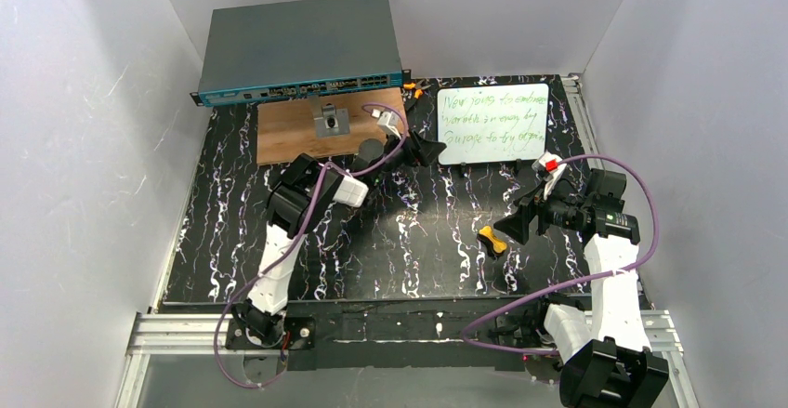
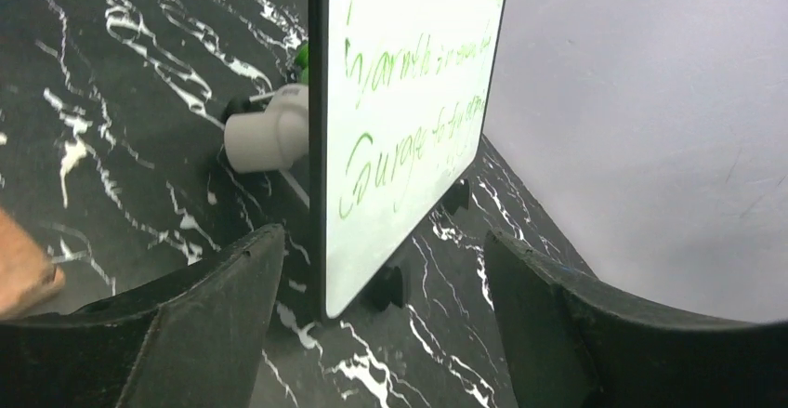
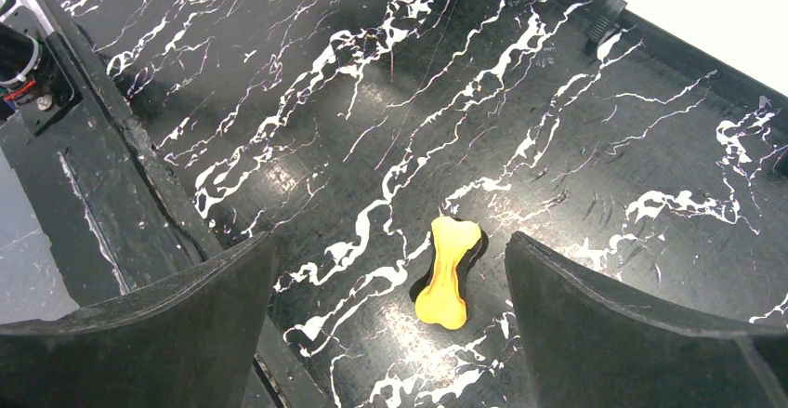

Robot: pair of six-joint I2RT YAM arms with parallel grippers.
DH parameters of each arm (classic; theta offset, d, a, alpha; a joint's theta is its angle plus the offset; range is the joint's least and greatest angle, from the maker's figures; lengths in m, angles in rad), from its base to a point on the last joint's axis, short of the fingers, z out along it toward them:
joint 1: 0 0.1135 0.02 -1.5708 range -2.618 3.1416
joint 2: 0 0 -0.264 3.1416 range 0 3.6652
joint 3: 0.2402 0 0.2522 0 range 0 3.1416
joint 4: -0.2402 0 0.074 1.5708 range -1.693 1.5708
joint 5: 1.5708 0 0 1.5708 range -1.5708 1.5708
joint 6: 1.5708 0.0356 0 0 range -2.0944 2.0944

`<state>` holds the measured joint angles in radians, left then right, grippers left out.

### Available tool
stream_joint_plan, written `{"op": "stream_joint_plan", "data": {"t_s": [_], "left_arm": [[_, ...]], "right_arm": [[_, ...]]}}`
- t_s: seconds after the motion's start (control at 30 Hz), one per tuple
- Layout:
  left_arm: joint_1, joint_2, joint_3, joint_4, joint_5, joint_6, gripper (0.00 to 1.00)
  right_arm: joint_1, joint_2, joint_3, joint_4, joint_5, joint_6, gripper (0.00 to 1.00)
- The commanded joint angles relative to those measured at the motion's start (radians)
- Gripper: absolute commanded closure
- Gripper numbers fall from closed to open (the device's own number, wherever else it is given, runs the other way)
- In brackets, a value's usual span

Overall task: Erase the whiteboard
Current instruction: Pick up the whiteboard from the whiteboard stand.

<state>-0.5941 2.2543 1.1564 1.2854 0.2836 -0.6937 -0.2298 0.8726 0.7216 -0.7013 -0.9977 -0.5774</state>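
Top of whiteboard (image 2: 409, 101) cut off by upper edge of my left wrist view. Green handwriting (image 2: 390, 162) on it blurred and only partly readable, and too small to read from above. White cylinder (image 2: 265, 134) behind whiteboard's left edge is half hidden; can't identify it. My right wrist view catches only one whiteboard corner.

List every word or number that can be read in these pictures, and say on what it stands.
"Courage to": green handwriting, third line on the whiteboard; its end is too blurred to read.
"warmth": start of the second line, probably; the rest is unclear.
First line: too blurred to read for certain.
Grey box: front markings too small to read.
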Motion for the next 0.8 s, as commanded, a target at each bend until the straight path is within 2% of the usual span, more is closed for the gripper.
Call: {"op": "stream_joint_plan", "data": {"t_s": [0.0,0.23,0.4,0.77], "left_arm": [[0.008,0.039,0.077,0.009,0.037,0.011,0.25],[0.026,0.111,0.201,-0.048,0.055,-0.009,0.30],[0.042,0.176,0.307,-0.069,0.125,-0.060,0.40],[0.045,0.273,0.417,-0.040,0.195,-0.131,0.49]], "right_arm": [[-0.006,0.001,0.004,0.009,-0.024,-0.003,0.02],[-0.006,0.000,-0.017,0.005,-0.027,-0.004,0.02],[-0.006,0.001,0.008,0.002,-0.028,-0.006,0.00],[-0.006,0.003,0.009,0.001,-0.023,-0.007,0.00]]}}
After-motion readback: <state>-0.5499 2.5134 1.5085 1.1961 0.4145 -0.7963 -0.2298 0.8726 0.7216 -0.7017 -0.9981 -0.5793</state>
